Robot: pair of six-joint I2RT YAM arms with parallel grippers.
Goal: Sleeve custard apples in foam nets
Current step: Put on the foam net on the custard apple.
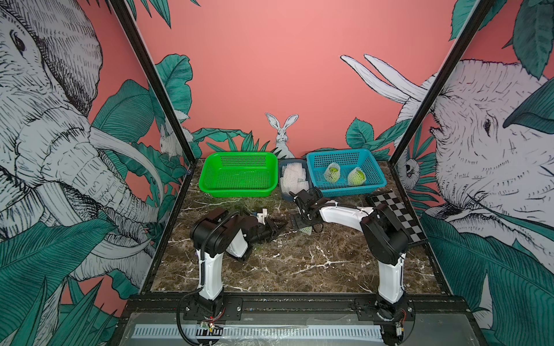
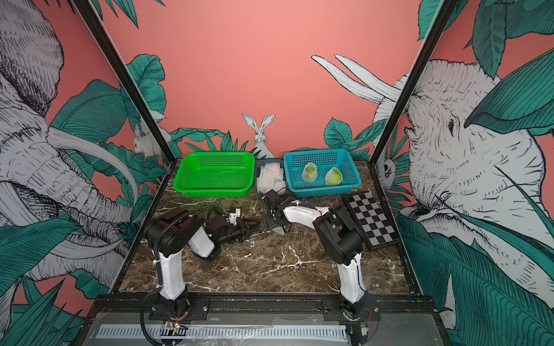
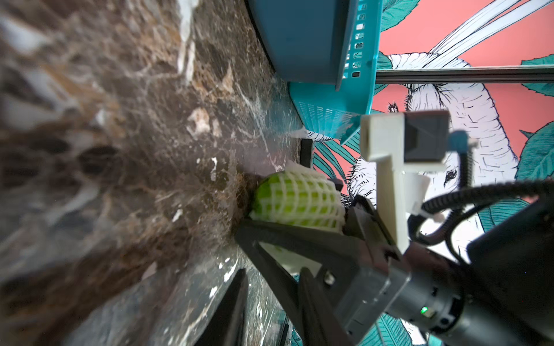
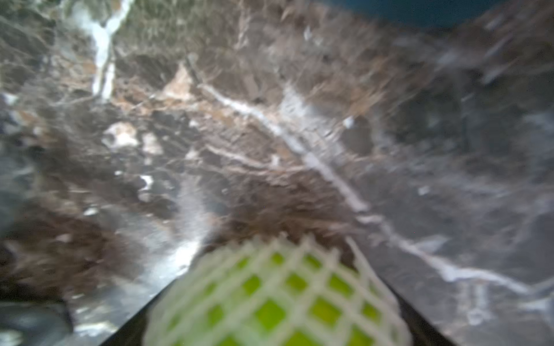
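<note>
While my right pincer (image 1: 304, 229) grips the netted custard apple (image 4: 278, 299) amid open marble tabletop (image 1: 299, 263), my left pincer (image 1: 280, 229) gapes empty; only the top views show the green basket (image 1: 239, 191).

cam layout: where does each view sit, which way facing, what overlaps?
Top views: high in front, looking down at the table, green basket, blue basket; left arm, right arm shown.
Left wrist: low, looking across the table; left gripper beside the netted custard apple.
Right wrist: looking down; right gripper straddles that apple.
Shared: that apple, in all views.
</note>
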